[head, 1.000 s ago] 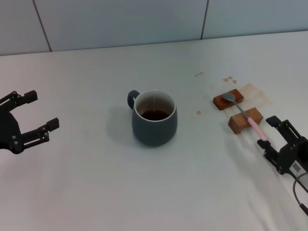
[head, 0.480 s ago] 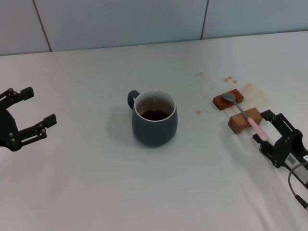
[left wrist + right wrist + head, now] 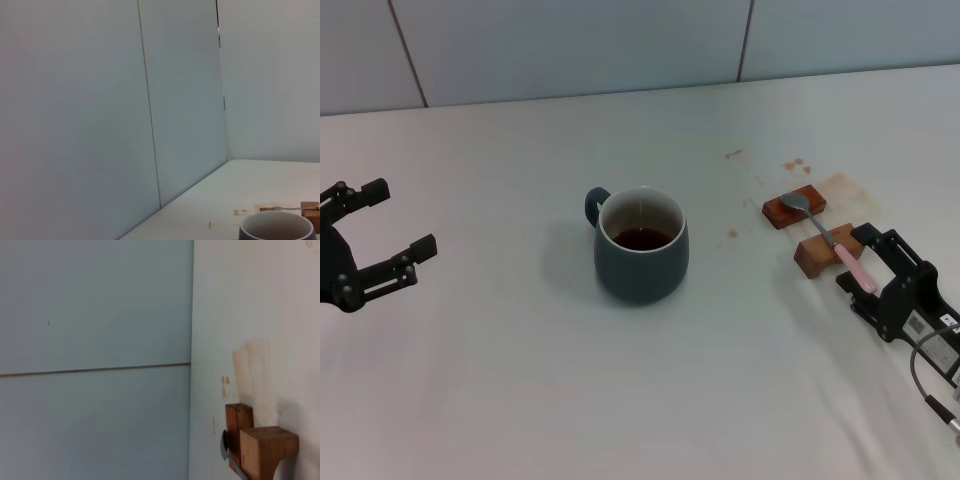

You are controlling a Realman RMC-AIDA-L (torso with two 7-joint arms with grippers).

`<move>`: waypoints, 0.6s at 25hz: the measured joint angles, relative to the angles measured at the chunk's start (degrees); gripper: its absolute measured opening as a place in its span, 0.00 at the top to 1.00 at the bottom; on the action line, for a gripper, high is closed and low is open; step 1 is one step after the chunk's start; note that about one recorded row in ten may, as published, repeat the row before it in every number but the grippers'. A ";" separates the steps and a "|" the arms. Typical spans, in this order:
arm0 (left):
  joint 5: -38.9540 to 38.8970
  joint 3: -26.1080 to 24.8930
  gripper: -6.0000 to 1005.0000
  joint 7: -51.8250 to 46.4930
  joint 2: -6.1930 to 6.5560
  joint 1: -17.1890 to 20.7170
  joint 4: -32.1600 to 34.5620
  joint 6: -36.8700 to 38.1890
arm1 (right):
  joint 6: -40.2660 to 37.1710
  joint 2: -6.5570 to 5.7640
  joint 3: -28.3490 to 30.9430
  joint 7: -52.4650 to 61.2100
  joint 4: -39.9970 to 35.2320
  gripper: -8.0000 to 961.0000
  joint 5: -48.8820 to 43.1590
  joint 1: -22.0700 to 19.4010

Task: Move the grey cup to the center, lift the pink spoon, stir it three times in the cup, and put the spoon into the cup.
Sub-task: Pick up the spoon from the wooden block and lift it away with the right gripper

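- White tabletop point(image 3: 520, 380) under pale wall panels; brown stains beside two wooden blocks point(image 3: 828, 248).
- Right gripper point(image 3: 861, 262), nearest, has advanced over the last second: its parted fingers now straddle the pink spoon point(image 3: 848, 259) handle, unclenched; pickup seems imminent.
- Grey cup point(image 3: 641, 245) sits left of the spoon, centred.
- Left gripper point(image 3: 380, 227), left of the cup, spread and empty.

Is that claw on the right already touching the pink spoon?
Cannot tell. In the head view the open right gripper brackets the handle end of the pink spoon, its fingers overlapping the handle, so neither contact nor gap shows plainly.
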 joint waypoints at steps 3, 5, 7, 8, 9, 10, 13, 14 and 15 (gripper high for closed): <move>-0.08 0.00 0.15 0.06 0.00 0.00 0.00 0.00 | 0.00 -0.01 -0.22 0.10 -0.24 0.16 0.00 0.28; -0.18 0.00 0.15 0.07 0.00 0.00 0.00 0.00 | 0.00 -0.01 -0.25 0.10 -0.25 0.16 0.00 0.36; -0.42 0.00 0.15 0.08 0.00 0.00 0.00 0.00 | 0.00 -0.01 -0.21 0.10 -0.24 0.16 0.00 0.41; -0.61 0.00 0.15 0.08 0.00 0.06 0.00 0.00 | 0.00 -0.01 -0.16 0.10 -0.24 0.16 0.01 0.43; -0.62 0.00 0.15 0.09 0.00 0.06 0.00 0.00 | 0.00 -0.01 -0.12 0.10 -0.24 0.16 0.01 0.47; -0.64 0.00 0.15 0.09 0.00 0.06 0.00 0.00 | 0.00 -0.01 -0.11 0.10 -0.24 0.16 0.01 0.54; -0.69 0.00 0.15 0.09 0.00 -0.03 0.00 0.00 | 0.03 -0.01 -0.12 0.11 -0.26 0.16 0.04 0.83; -0.69 0.00 0.15 0.09 0.00 -0.07 0.00 0.00 | 0.05 -0.01 -0.12 0.11 -0.28 0.16 0.06 0.86; -0.69 0.00 0.15 0.09 0.00 -0.07 0.00 0.00 | 0.05 -0.01 -0.13 0.11 -0.28 0.16 0.09 0.86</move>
